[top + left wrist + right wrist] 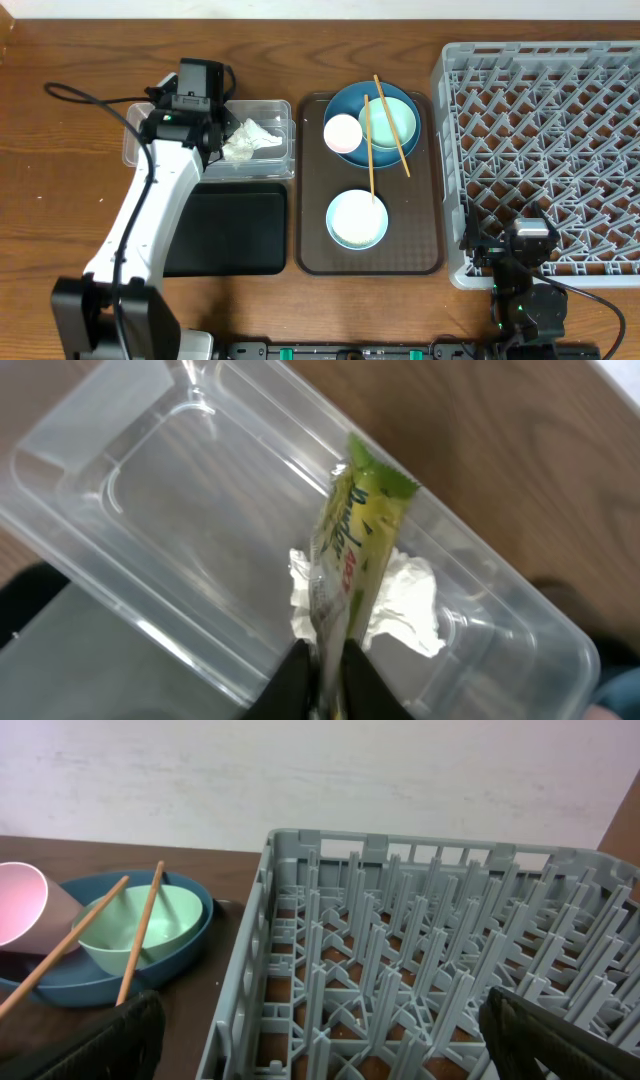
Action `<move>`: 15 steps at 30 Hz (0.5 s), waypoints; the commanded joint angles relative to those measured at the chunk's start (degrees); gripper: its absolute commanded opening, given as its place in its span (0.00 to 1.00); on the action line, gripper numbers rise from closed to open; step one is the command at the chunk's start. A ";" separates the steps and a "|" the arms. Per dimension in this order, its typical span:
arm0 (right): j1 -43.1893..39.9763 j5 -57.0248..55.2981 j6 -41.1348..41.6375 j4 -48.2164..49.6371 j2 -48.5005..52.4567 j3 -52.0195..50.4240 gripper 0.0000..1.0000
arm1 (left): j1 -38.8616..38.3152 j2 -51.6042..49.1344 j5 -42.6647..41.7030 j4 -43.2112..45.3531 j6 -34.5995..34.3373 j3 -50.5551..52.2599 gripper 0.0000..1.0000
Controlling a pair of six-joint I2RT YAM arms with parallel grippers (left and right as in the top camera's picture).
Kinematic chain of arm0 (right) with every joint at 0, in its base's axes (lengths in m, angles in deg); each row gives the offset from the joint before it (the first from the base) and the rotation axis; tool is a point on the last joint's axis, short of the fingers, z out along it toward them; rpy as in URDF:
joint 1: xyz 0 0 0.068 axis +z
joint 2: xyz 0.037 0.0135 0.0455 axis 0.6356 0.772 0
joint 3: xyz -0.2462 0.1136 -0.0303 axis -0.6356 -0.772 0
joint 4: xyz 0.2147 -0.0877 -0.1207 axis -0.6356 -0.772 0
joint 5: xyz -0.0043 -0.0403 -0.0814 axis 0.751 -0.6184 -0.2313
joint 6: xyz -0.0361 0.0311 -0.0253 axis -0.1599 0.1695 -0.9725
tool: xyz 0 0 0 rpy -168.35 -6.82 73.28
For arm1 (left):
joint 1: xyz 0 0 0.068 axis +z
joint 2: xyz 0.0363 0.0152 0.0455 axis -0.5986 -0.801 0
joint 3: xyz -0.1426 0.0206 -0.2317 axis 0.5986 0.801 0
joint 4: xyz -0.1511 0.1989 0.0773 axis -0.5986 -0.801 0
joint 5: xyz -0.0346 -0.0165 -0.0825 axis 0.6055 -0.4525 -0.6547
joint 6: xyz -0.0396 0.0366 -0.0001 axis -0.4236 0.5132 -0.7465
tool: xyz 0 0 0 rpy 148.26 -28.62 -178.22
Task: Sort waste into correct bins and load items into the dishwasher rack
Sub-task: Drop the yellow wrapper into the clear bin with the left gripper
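- The dishwasher rack [545, 150] fills the right of the table with nothing in it. Your right gripper [320, 1040] hangs at its near edge, fingers spread wide and holding nothing.
- The brown serving tray [410, 230] sits between the rack and the bins. It carries the dark blue bowl [345, 102] with the mint green bowl [392, 120] nested inside, the pink cup [342, 132], the light blue bowl [357, 220] and the chopsticks [370, 150]. The right arm is the nearer one for all of these except the pink cup.
- The clear tub [150, 480] lies at the far left, with the black tray [235, 230] just on the near side of it. Your left arm reaches over the tray to the tub.
- The white tissue [410, 600] already lies inside the tub, toward its right end.
- The left gripper [325, 680] is clamped on one end of the snack wrapper [360, 540]. The wrapper's long axis runs straight out from the fingertips and hangs over the tub's interior, its lower part over the tissue.
- That is the relation to mind: the wrapper is directly above the tub and inside its walls, so I judge that letting go would drop it in. Whether it touches the tissue, you cannot tell from here.
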State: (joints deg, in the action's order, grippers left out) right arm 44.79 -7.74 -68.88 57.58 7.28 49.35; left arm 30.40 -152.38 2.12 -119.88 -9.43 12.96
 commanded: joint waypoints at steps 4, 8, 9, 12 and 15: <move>-0.39 -0.57 0.74 -0.20 -0.15 -0.09 0.99 | 0.57 -0.31 1.53 0.20 -0.24 -0.20 0.80; -0.39 -0.55 0.74 -0.20 -0.15 -0.09 0.99 | 0.57 2.12 1.05 -0.17 2.49 -0.20 0.82; -0.39 -0.55 0.74 -0.20 -0.15 -0.09 0.99 | 0.57 3.26 1.01 -0.70 2.54 -0.20 0.82; -0.37 -0.57 0.76 -0.20 -0.15 -0.09 0.99 | 0.55 7.19 -2.62 -1.73 2.54 -0.20 0.77; -0.39 -0.55 0.74 -0.20 -0.15 -0.09 0.99 | 0.50 11.67 -14.08 -3.50 4.63 -0.20 0.75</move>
State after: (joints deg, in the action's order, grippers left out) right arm 44.79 -7.74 -68.86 57.58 7.28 49.35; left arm 30.69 -145.54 -1.79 -122.20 -7.74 12.98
